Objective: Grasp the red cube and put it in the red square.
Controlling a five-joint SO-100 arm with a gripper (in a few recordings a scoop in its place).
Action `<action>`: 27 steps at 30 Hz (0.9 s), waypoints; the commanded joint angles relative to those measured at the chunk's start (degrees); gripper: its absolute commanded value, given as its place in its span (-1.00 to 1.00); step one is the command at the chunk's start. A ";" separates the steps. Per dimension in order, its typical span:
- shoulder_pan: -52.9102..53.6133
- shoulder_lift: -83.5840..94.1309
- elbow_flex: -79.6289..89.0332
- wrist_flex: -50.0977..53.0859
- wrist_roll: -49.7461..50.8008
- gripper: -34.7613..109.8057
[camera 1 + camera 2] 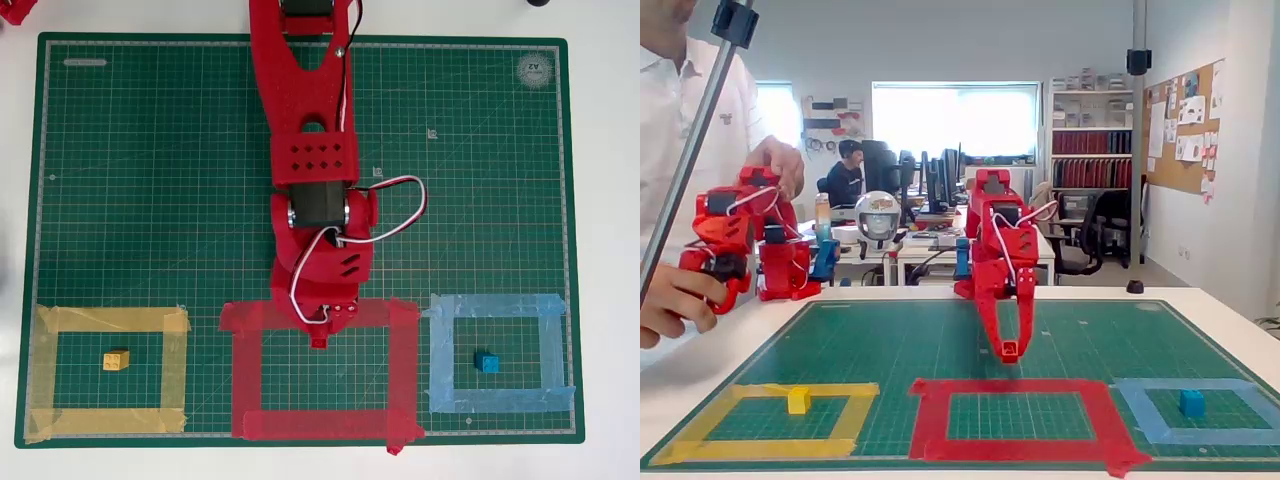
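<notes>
Gripper: the red gripper points down and hangs above the mat, near the far strip of the red square. In the overhead view its tip lies just over the top strip of that outline.
Grip state: the 2 fingers meet around a small red piece at the tip; it looks like the red cube, held off the mat, but red on red makes it hard to tell.
Red cube, overhead view: a small red block shows at the tip, just inside the top strip.
Yellow cube: the yellow cube sits inside the yellow tape outline, on the left.
Blue cube: the blue cube sits inside the light-blue tape outline, on the right.
Surface: green cutting mat on a white table.
</notes>
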 commanded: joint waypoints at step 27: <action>-3.43 5.10 5.45 -0.62 7.56 -0.30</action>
